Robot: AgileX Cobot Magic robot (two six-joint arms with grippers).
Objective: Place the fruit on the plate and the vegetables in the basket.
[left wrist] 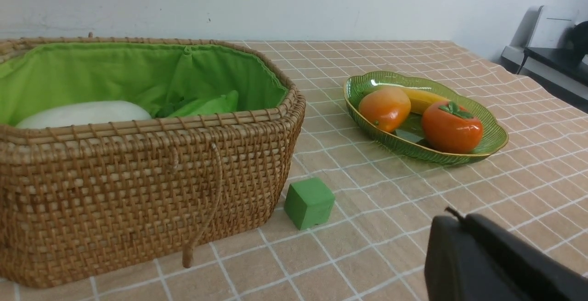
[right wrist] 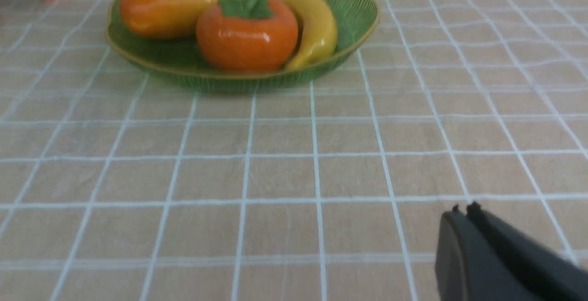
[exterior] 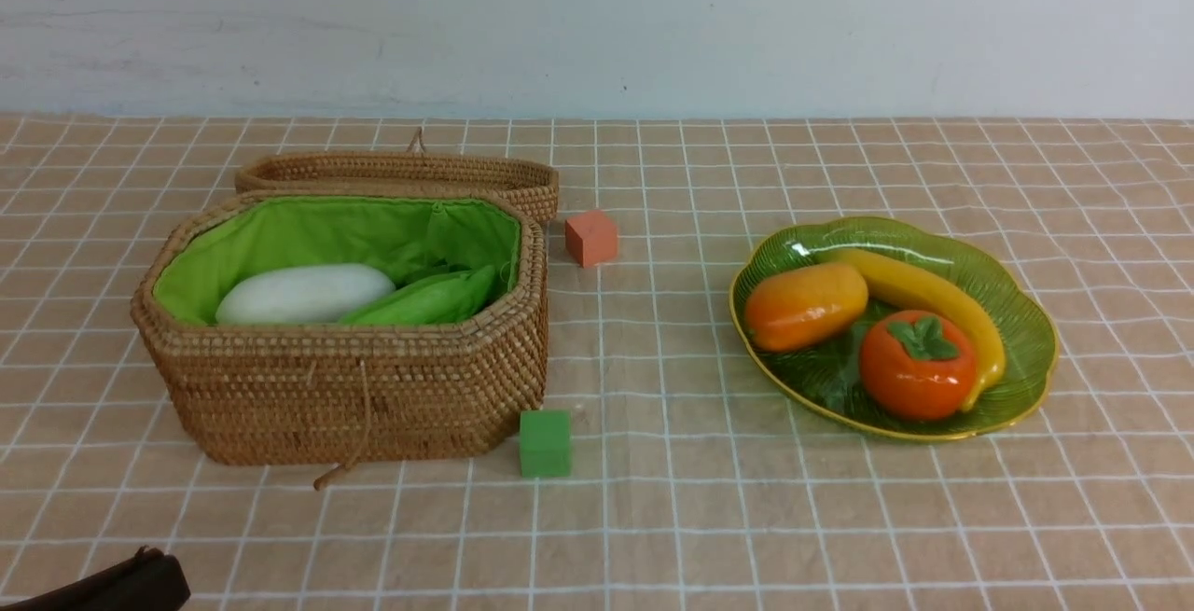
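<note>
The mango [exterior: 805, 305], persimmon [exterior: 917, 365] and banana [exterior: 933, 298] lie on the green plate [exterior: 1021, 340] at the right; they show in the right wrist view too [right wrist: 248, 32]. The open wicker basket [exterior: 345, 387] at the left holds the white radish [exterior: 303, 293] and the pale green gourd [exterior: 429, 300]; carrot and eggplant are hidden. My left gripper [left wrist: 459, 218] is shut and empty, held up near the front left, with a corner of it in the front view [exterior: 112, 583]. My right gripper [right wrist: 464, 210] is shut and empty, in front of the plate.
An orange foam cube [exterior: 591, 238] sits behind the basket's right end. A green foam cube [exterior: 545, 443] sits at the basket's front right corner. The basket's lid [exterior: 401, 173] lies open behind it. A checked cloth covers the table.
</note>
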